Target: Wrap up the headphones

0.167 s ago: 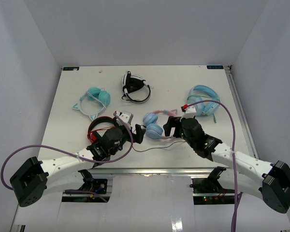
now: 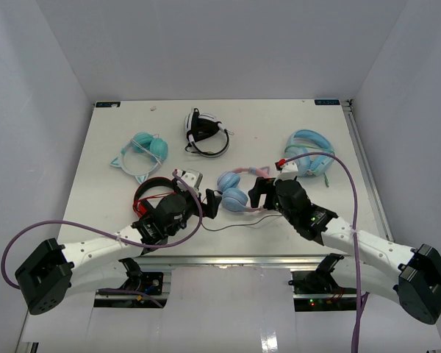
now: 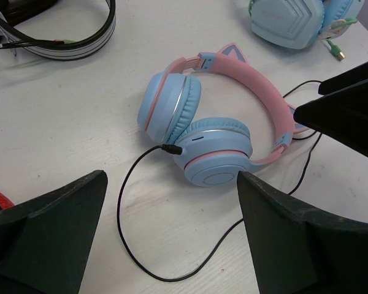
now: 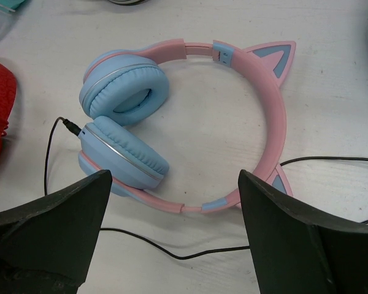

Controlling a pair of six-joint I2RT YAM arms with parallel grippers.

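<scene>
The headphones (image 2: 234,191) lie flat on the white table between my two grippers, with a pink cat-eared headband (image 4: 267,110) and two light blue ear cups (image 3: 214,156) folded together. Their thin black cable (image 3: 124,226) plugs into the near cup and loops loosely over the table toward the front (image 2: 235,226); it also runs under the band in the right wrist view (image 4: 190,256). My left gripper (image 2: 212,204) (image 3: 172,179) is open and empty, just left of the cups. My right gripper (image 2: 259,193) (image 4: 175,176) is open and empty, at the headband side.
A red and black pair (image 2: 151,193) lies by the left arm. A teal pair with a white band (image 2: 143,151), a black and white pair (image 2: 204,132) and an all-light-blue pair (image 2: 309,151) lie further back. The table's front edge (image 2: 228,259) is near.
</scene>
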